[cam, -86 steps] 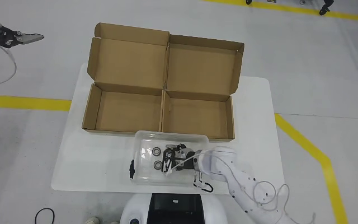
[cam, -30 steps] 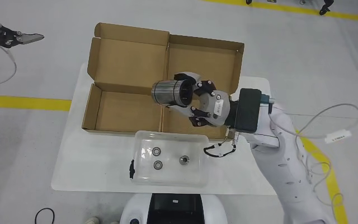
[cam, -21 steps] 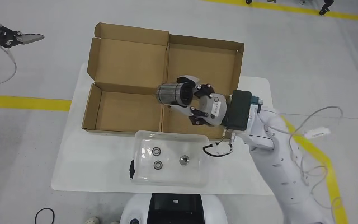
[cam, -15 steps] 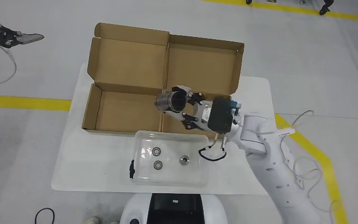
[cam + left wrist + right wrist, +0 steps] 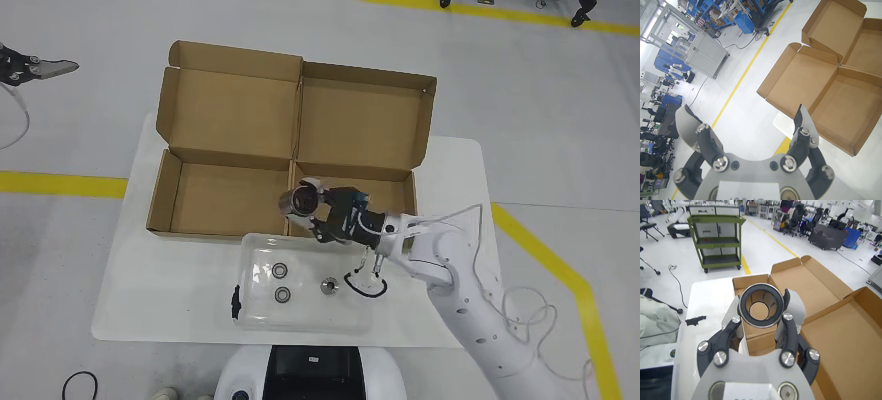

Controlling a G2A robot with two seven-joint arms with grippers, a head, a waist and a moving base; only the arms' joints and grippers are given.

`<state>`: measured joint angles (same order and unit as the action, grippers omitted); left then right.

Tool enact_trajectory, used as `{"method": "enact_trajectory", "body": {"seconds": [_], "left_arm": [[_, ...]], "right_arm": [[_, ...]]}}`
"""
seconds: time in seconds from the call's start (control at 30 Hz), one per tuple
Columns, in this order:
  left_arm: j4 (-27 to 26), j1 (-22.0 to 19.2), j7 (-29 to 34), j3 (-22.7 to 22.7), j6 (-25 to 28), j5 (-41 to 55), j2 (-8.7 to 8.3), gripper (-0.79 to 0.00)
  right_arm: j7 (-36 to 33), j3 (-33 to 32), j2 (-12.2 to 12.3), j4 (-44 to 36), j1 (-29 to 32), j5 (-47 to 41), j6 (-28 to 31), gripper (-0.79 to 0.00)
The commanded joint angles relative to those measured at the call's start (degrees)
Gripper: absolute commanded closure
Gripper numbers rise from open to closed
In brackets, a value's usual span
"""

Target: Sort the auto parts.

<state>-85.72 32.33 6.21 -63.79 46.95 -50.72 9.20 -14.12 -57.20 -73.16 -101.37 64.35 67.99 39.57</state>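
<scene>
your right pincer (image 5: 762,304) is out of the clear plastic bin (image 5: 250,305) where it was working a few seconds back, and it is clamped on the linear bearing (image 5: 761,295), one finger on each side of the sleeve. over the last second it drops from high above the open lids and pulls nearer. the bearing now hangs well above the wall shared by the left cardboard box (image 5: 225,200) and the right cardboard box (image 5: 355,208), close to their near edge. you cannot tell yet which compartment it is lined up for. that reads as the carry nearly done, with the release next. three small round parts (image 5: 283,294) stay in the bin on the bench (image 5: 130,290), so more trips remain. your left pincer (image 5: 744,115) hasn't moved. it is spread wide, holding nothing, out past the bench's left end over the floor.
</scene>
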Motion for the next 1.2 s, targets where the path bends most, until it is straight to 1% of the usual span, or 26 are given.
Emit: {"method": "enact_trajectory", "body": {"seconds": [0.0, 0.1, 0.37, 0.5, 0.73, 0.87, 1.07, 1.17], "left_arm": [[0.00, 0.00, 0.00, 0.00, 0.00, 0.00, 0.00, -0.785], [0.00, 0.00, 0.00, 0.00, 0.00, 0.00, 0.00, -0.785], [0.00, 0.00, 0.00, 0.00, 0.00, 0.00, 0.00, -0.785], [0.00, 0.00, 0.00, 0.00, 0.00, 0.00, 0.00, -0.785], [0.00, 0.00, 0.00, 0.00, 0.00, 0.00, 0.00, -0.785], [0.00, 0.00, 0.00, 0.00, 0.00, 0.00, 0.00, -0.785], [0.00, 0.00, 0.00, 0.00, 0.00, 0.00, 0.00, -0.785], [0.00, 0.00, 0.00, 0.00, 0.00, 0.00, 0.00, -0.785]], "right_arm": [[-3.65, 0.58, 0.00, 0.00, -0.60, 0.50, -0.43, 0.000], [-6.44, 1.15, -0.01, 0.35, -1.34, 0.91, -0.90, 0.000], [-7.91, 0.77, -0.10, 3.01, -2.66, -0.33, -3.78, 0.000], [-10.41, 0.77, -0.13, 4.46, -4.35, -0.29, -4.11, 0.000], [-13.56, 3.42, -0.87, 9.29, -7.98, 0.23, -6.20, 0.000], [-13.41, 4.46, -1.29, 12.31, -8.83, -0.11, -8.13, 0.000], [-13.22, 6.47, -2.00, 17.38, -10.48, -0.32, -9.15, 0.000], [-11.84, 7.23, -2.46, 20.72, -11.35, -1.43, -9.54, 0.000]]}}
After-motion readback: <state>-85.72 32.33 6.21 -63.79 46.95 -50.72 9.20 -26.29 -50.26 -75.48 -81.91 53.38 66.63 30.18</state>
